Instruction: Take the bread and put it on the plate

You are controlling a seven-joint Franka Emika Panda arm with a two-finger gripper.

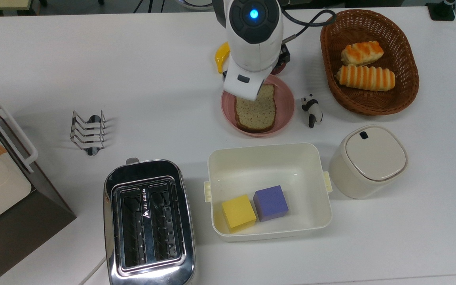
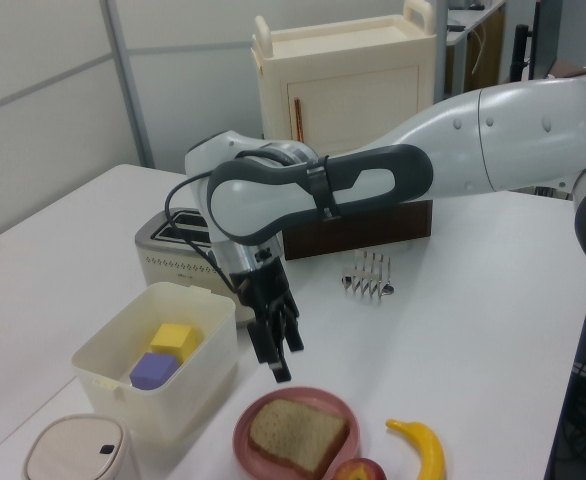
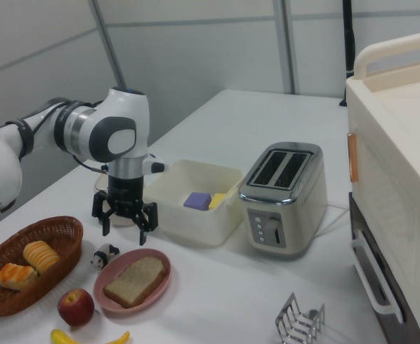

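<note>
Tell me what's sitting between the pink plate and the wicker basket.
A small panda figurine stands on the table between the plate and the basket, clearest in the top view.

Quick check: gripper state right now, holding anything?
Gripper: open, holding nothing, raised above the plate; the bread lies flat on the plate, clear of the jaws.
</note>
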